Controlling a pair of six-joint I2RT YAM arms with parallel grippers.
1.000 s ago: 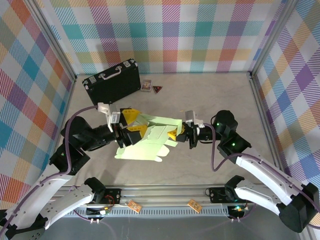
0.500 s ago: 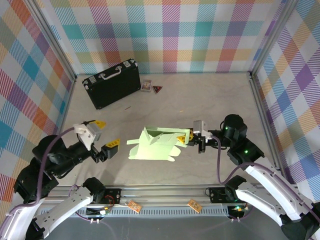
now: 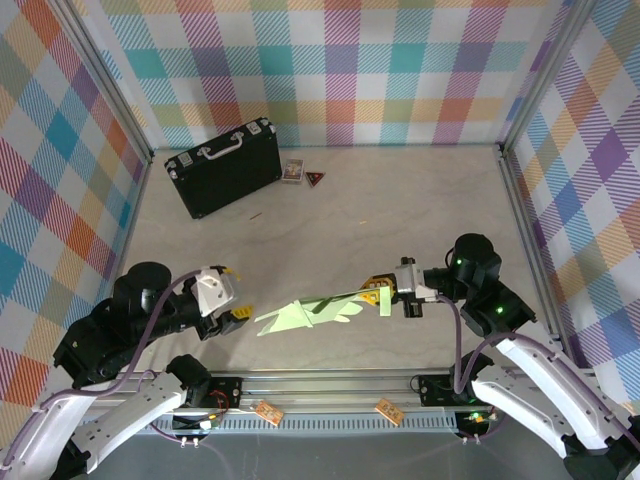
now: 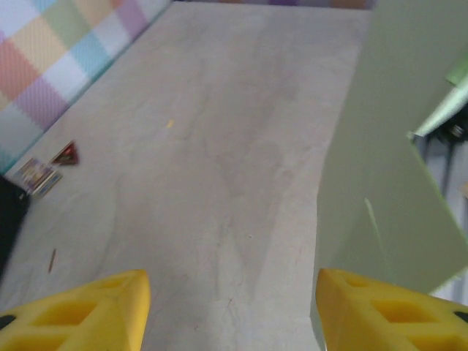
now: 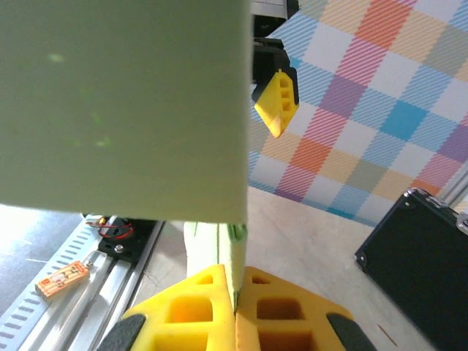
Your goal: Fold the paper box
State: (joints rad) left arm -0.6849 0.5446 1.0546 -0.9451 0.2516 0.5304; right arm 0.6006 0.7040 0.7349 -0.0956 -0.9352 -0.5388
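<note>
Well, the box point(image 3: 305, 313) is no box yet — a pale green sheet held up over the near middle of the table point(image 3: 400, 210). The right gripper point(image 3: 382, 294) pinches its right edge, jaws closed tight on the card. From there the sheet slants away to the left, flaps splaying. I'd call it very light, thin and floppy, and apt to crease wrongly or tear if pulled hard. Its surface looks smooth, so it might slip from a shallow pinch. The left gripper point(image 3: 236, 292) sits just left of the free end, jaws apart with nothing between them. My guess is it should take a flap gently, close to a fold line — then the two can bend the card without crumpling it.
</note>
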